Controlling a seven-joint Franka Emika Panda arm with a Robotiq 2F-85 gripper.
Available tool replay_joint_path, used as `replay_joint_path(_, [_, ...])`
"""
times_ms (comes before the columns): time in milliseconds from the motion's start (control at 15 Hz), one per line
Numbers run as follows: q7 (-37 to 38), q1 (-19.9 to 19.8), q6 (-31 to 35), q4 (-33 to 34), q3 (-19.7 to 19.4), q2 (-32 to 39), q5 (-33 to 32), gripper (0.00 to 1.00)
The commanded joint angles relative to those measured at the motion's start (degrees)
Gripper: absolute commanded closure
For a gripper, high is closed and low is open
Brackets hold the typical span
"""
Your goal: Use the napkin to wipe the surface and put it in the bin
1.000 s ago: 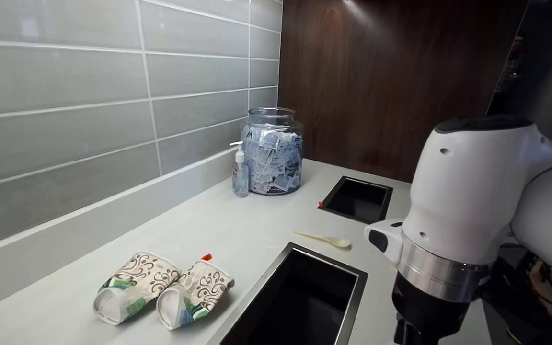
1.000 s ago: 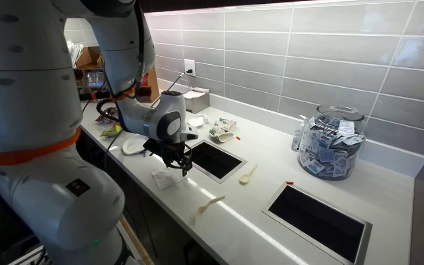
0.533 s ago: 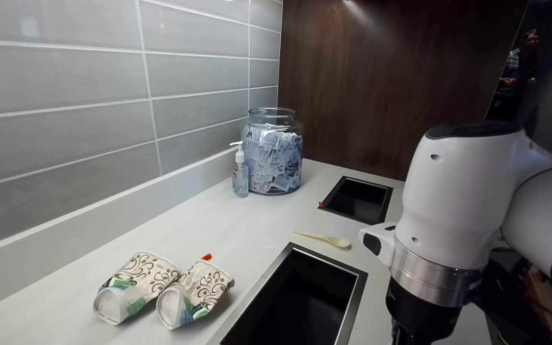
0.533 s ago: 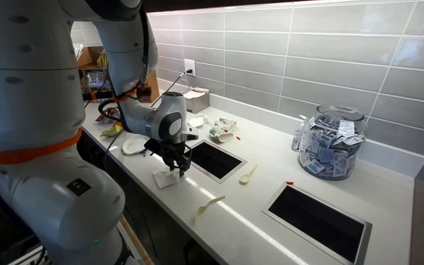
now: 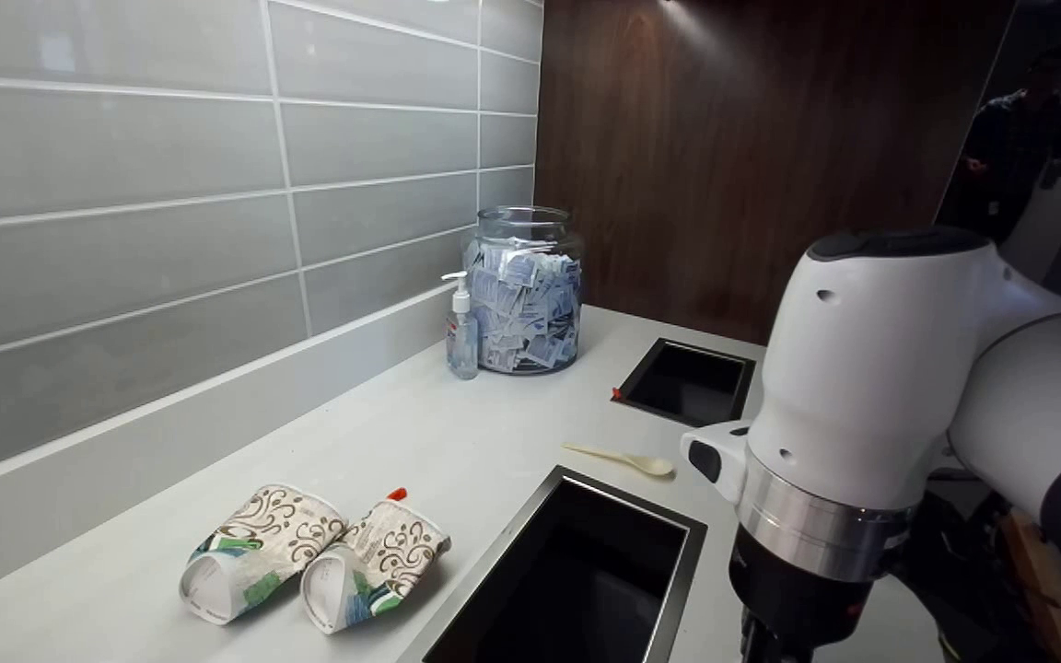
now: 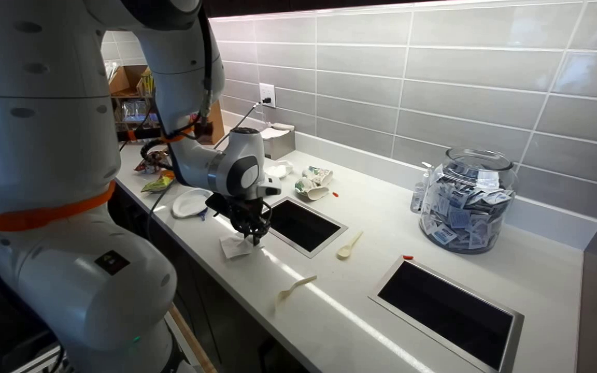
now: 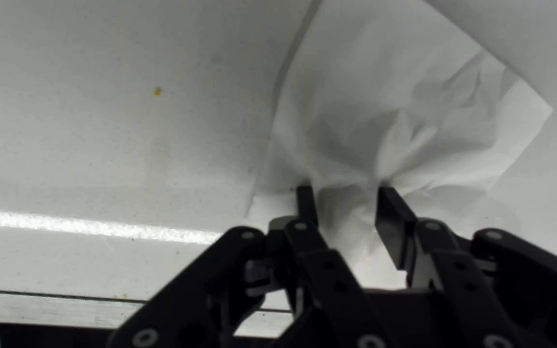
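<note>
We see the gripper [image 7: 346,208] pointing down at a creased white paper napkin [image 7: 418,87], its two black fingers apart with the paper rucked up in the gap; how firmly they press on it, we cannot tell. The napkin lies on the smooth off-white table [image 6: 381,217], near the front edge. In an exterior view we see the white jointed arm [image 6: 184,77], ringed with orange straps, arch over from the left, its last section upright above the napkin.

Just beside the gripper is a dark rectangular opening with a thin metal rim [image 6: 303,225], one end covered by the gripper in that view. Farther along sits a second black rectangular opening [image 6: 446,313]; which one is the bin, we cannot tell. Between them lies a pale cream spoon [image 6: 349,246], and a slender cream utensil [image 6: 294,290] lies closer to the front edge.

Toward the grey tiled wall [image 6: 360,77] we find two crumpled paper cups with brown swirls [image 5: 259,552], a small red piece [image 5: 397,494] just beside them, and a clear pump bottle [image 5: 461,336] next to a big glass jar of pale blue packets [image 6: 467,207]. A round white plate [image 6: 190,203] lies past the napkin. In the wrist view we notice a tiny yellow speck [image 7: 157,91] near the napkin.
</note>
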Motion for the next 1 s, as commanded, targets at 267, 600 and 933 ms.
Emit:
replay_joint_path(267, [3.6,1.3,-1.5,1.2,-1.6,0.9,-2.5,0.8])
replay_joint_path(600, [4.3,1.3,-1.6,1.4,-1.8,0.9,-2.5,0.9])
replay_joint_path(933, [5.3,1.6,-1.7,1.6,-2.5,0.3,-3.3,0.91])
